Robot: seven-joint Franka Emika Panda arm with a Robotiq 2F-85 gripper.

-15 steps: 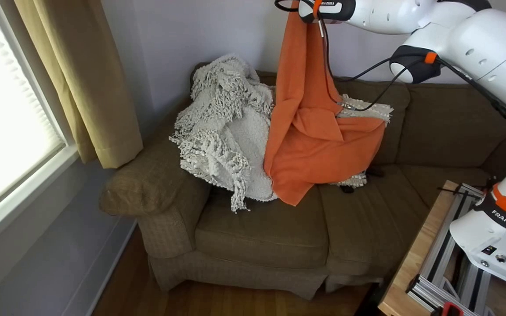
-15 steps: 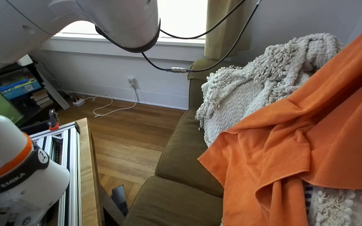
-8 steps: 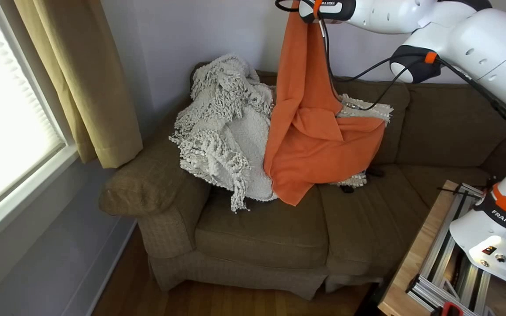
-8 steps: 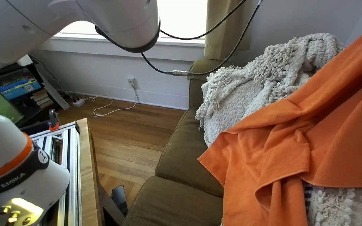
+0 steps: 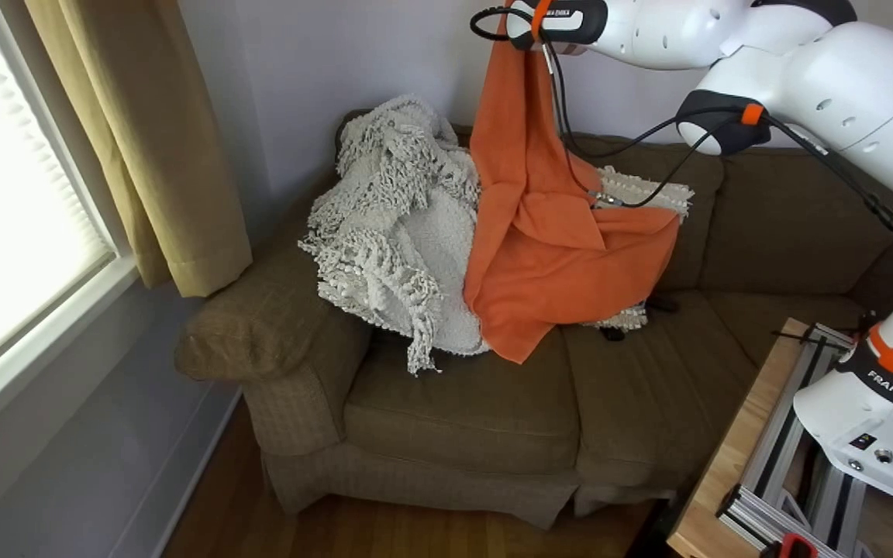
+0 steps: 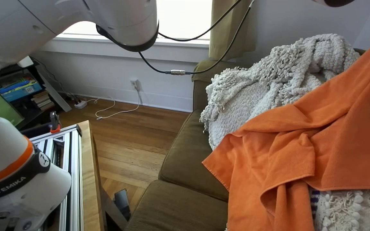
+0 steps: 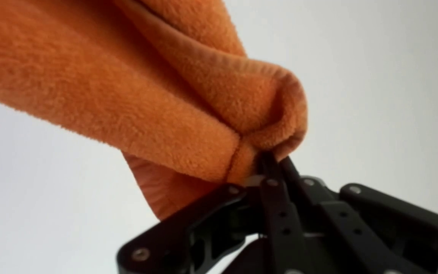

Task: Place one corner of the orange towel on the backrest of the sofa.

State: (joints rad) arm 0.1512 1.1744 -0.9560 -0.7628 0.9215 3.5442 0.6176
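Orange towel (image 5: 563, 271): upper end gripped and raised; lower part spread over the sofa (image 5: 462, 418) and a cream tufted textile (image 6: 348, 208), just beside the grey fringed throw (image 5: 435, 232).
Jaws: clamped on a gathered, hemmed edge, per wrist view; whether this is the exact corner cannot be told.
Backrest (image 5: 780, 209): placement judged outstanding; setting the held end down and releasing it remain.
Arm (image 5: 795, 85): extended across the sofa, far end above the backrest's top line in an exterior view.
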